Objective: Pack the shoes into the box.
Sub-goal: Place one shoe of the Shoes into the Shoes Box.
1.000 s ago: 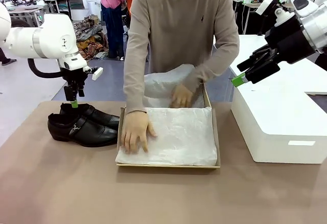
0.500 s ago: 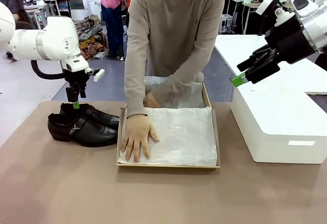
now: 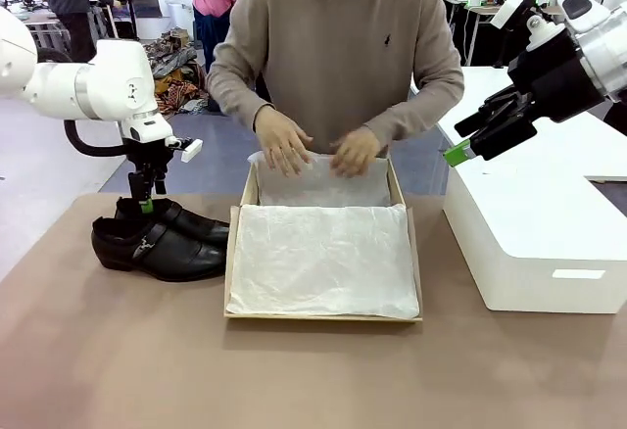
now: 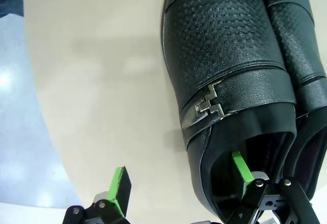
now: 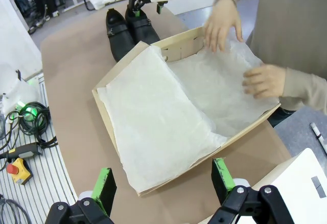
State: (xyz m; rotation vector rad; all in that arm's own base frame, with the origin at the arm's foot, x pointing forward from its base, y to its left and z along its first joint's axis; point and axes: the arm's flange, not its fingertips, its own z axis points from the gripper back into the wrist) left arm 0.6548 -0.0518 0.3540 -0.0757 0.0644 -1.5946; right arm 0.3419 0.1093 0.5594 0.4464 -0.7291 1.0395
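We find the left pincer (image 3: 145, 203) down at the heel end of the shoes (image 3: 162, 238). The shoes stand side by side on the table (image 3: 118, 351), just left of the box (image 3: 231, 253) in the front view.

In the left wrist view this pincer is released. One green pad (image 4: 239, 166) is inside the opening of the shoe whose buckle (image 4: 209, 105) shows. The other pad (image 4: 121, 182) hangs outside that shoe's side wall, over bare table. We cannot tell whether the inner pad touches the leather.

The right pincer (image 3: 456, 153) is also released and grasps nothing. It hangs raised above the white box (image 3: 529, 243), to the right of the cardboard box.

The box lies open and is lined with white tissue paper (image 3: 323, 258). The person at the far side has one hand (image 3: 284, 140) and the other hand (image 3: 355, 152) on the tissue at the box's far edge.
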